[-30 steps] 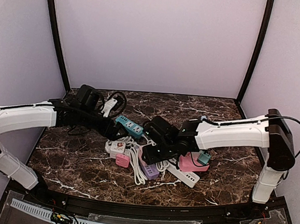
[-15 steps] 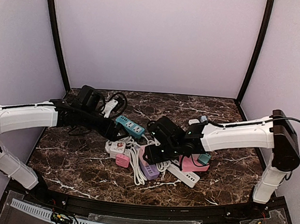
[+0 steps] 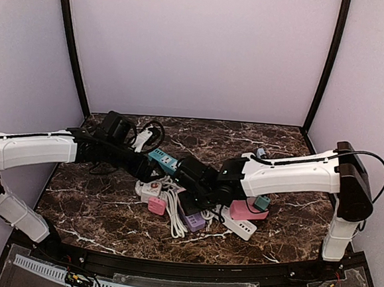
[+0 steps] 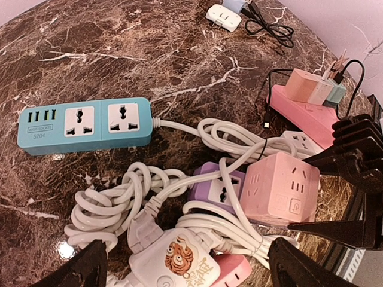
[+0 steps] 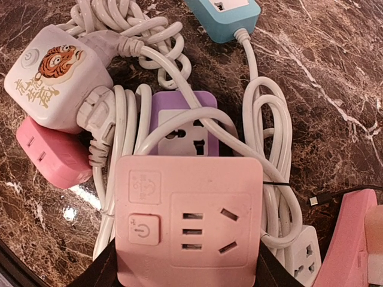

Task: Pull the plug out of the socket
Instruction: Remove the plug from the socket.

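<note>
A white cube socket with a tiger picture (image 4: 179, 254) (image 5: 54, 78) lies in a tangle of white cords, and a white plug (image 4: 142, 230) (image 5: 99, 110) sits in its side. My left gripper (image 4: 191, 266) (image 3: 151, 171) hovers open just over this cube, one finger on each side of it, touching nothing. My right gripper (image 5: 188, 266) (image 3: 191, 195) is shut on a large pink cube socket (image 5: 188, 218) (image 4: 278, 188), a dark finger (image 5: 102, 272) pressed to each flank. That cube is held over a purple socket (image 5: 182, 128) (image 4: 221, 191).
A teal power strip (image 4: 84, 125) (image 3: 164, 160) lies behind the pile, its cord looping into it. A small pink cube (image 5: 51, 152) sits next to the tiger cube. A pink strip (image 3: 246, 211) with adapters and a white strip (image 3: 235, 225) lie right. A charger and black cable (image 4: 263, 18) are farther back.
My right arm has only turned its gripper a little, keeping it near the purple socket and the tiger cube. The left arm has barely shifted and its jaws stay wide.
</note>
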